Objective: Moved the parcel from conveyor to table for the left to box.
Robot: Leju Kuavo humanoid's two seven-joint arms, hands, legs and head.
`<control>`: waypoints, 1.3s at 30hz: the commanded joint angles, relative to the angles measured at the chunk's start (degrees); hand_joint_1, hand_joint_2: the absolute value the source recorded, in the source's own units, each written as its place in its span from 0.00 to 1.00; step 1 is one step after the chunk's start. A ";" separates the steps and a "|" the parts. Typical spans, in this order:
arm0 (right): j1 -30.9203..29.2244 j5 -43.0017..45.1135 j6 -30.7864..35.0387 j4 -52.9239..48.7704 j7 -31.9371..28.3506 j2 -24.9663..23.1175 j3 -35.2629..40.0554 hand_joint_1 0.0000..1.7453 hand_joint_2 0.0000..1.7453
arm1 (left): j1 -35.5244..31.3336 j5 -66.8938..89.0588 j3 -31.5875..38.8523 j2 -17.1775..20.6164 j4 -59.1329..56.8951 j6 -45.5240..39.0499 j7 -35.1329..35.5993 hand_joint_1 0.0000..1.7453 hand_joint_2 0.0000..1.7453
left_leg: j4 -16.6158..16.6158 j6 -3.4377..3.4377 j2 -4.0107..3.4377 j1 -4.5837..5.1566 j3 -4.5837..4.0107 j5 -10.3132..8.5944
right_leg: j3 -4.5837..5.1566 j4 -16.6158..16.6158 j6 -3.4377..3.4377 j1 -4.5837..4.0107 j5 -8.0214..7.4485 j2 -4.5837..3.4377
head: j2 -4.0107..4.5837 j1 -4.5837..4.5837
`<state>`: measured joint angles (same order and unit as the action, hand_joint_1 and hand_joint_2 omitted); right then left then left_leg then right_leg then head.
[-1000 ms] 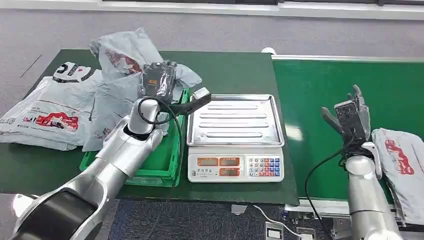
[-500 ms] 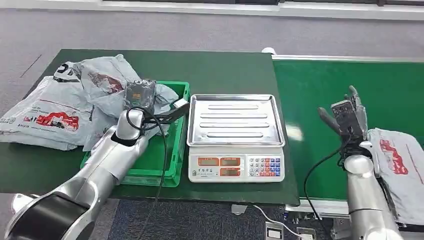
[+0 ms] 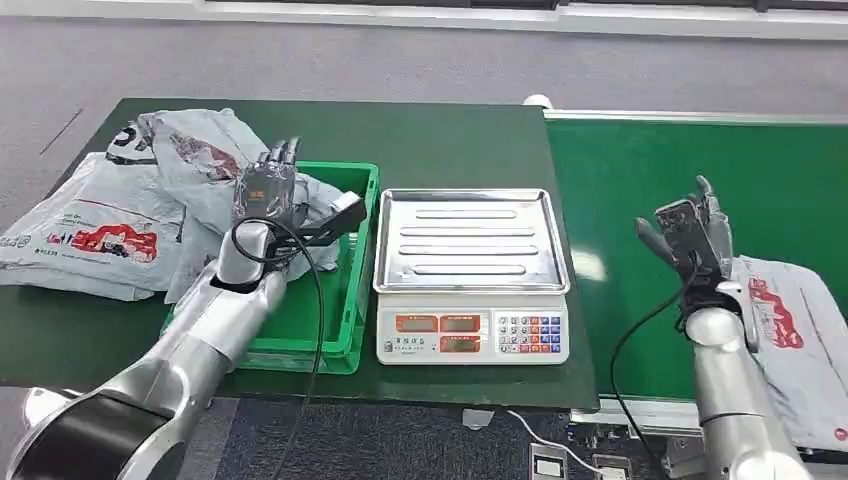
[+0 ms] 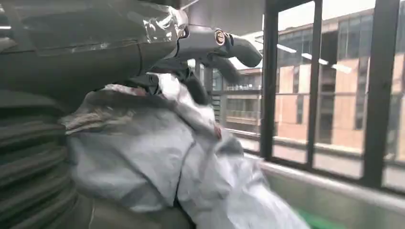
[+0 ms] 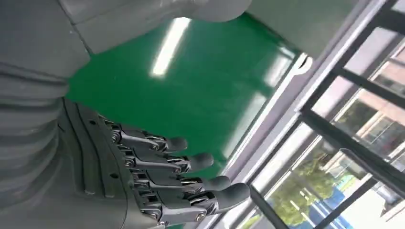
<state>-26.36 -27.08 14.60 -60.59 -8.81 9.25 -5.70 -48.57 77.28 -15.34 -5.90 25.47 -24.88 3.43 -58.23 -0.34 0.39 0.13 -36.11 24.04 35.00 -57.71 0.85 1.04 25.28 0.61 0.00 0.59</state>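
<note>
Parcel [image 3: 215, 165] released from left hand [image 3: 268, 190], over crate [image 3: 345, 300]

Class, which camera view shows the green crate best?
The head view: the green crate sits whole beside the scale, partly covered by the left hand and the grey parcel. The wrist views give no clear look at it.

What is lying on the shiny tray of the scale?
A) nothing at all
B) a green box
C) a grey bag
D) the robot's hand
A: the scale's tray is bare metal; the left hand has let go of a grey bag over the green bin, and the right hand is open above the conveyor.
</note>
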 commanded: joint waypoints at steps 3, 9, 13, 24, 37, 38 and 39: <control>1.86 -3.63 1.54 4.39 2.39 -0.73 0.26 0.00 1.00 | 2.60 -11.96 4.22 -2.06 11.22 -4.07 -5.91 0.00 1.00 | 0.06 -0.04 -0.02 -0.12 0.23 0.09 | -0.29 0.18 -0.08 -0.13 0.03 -0.03 | 0.00 0.00; 6.16 -12.55 6.40 5.75 5.35 3.17 -0.51 0.00 1.00 | 2.34 -39.64 8.35 -3.90 14.53 10.33 -18.32 0.00 1.00 | 0.08 -0.03 0.11 -0.12 0.21 0.05 | -0.31 0.21 -0.07 -0.13 0.03 0.10 | 0.00 0.00; 9.10 -17.98 11.91 8.32 7.13 4.30 -3.55 0.00 1.00 | 1.91 -56.77 11.21 -4.03 12.02 21.92 -19.91 0.00 1.00 | 0.13 -0.02 0.16 -0.12 0.31 0.06 | -0.40 0.27 -0.06 -0.13 0.05 0.17 | 0.00 0.00; 15.00 -29.17 10.32 6.54 14.81 3.95 -11.17 0.00 1.00 | 2.70 -65.88 8.39 -2.22 9.90 30.67 -21.76 0.00 1.00 | 0.10 0.00 0.06 -0.01 0.18 0.12 | -0.20 0.14 -0.04 -0.02 0.07 0.08 | 0.00 0.00; 17.27 -38.12 2.27 8.53 23.63 4.45 -16.16 0.00 1.00 | 9.38 -69.25 2.62 -2.86 17.11 33.35 -21.55 0.00 1.00 | 0.07 0.00 -0.11 -0.01 0.21 0.20 | -0.19 0.15 -0.06 -0.02 0.10 -0.10 | 0.00 0.00; 17.27 -38.12 2.27 8.53 23.63 4.45 -16.16 0.00 1.00 | 9.38 -69.25 2.62 -2.86 17.11 33.35 -21.55 0.00 1.00 | 0.04 0.04 -0.10 0.00 0.11 0.19 | -0.07 0.10 -0.04 0.00 0.07 -0.07 | 0.00 0.00; 17.27 -38.12 2.27 8.53 23.63 4.45 -16.16 0.00 1.00 | 9.38 -69.25 2.62 -2.86 17.11 33.35 -21.55 0.00 1.00 | 0.08 0.02 -0.10 -0.01 0.22 0.22 | -0.18 0.15 -0.07 -0.01 0.09 -0.09 | 0.00 0.00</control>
<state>-8.35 -64.94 17.31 -55.15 14.69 14.75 -18.54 -39.11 8.31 -9.97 -9.20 42.47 8.79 -18.67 -58.23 -0.27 0.33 0.18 -36.14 24.19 35.10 -57.68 0.86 1.09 25.34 0.58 0.00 0.59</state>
